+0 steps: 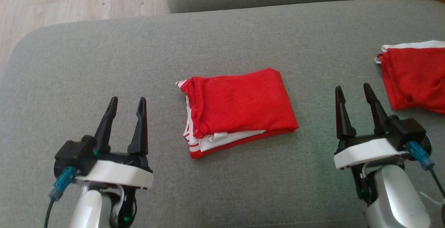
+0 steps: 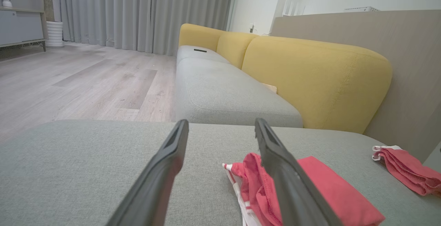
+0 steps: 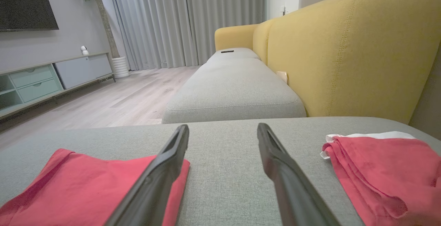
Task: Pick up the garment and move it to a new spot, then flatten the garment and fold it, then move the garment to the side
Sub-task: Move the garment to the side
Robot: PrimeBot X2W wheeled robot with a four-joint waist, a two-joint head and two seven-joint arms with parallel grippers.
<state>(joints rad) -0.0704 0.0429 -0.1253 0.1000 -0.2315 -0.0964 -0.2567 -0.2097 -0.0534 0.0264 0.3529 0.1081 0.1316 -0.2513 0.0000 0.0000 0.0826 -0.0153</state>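
Folded red garment [image 1: 240, 111] flat in the middle of the grey sofa seat [image 1: 104, 57], left gripper [image 1: 127, 101] low to its left, fingers spread and empty, pointing forward, right gripper [image 1: 353, 89] mirrored, spread too, between it and a second red garment [image 1: 413, 78]

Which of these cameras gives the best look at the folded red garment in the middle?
The head view: it shows the whole garment from above, folded. The left wrist view sees it partly behind a pincer finger; the right wrist view catches one side.
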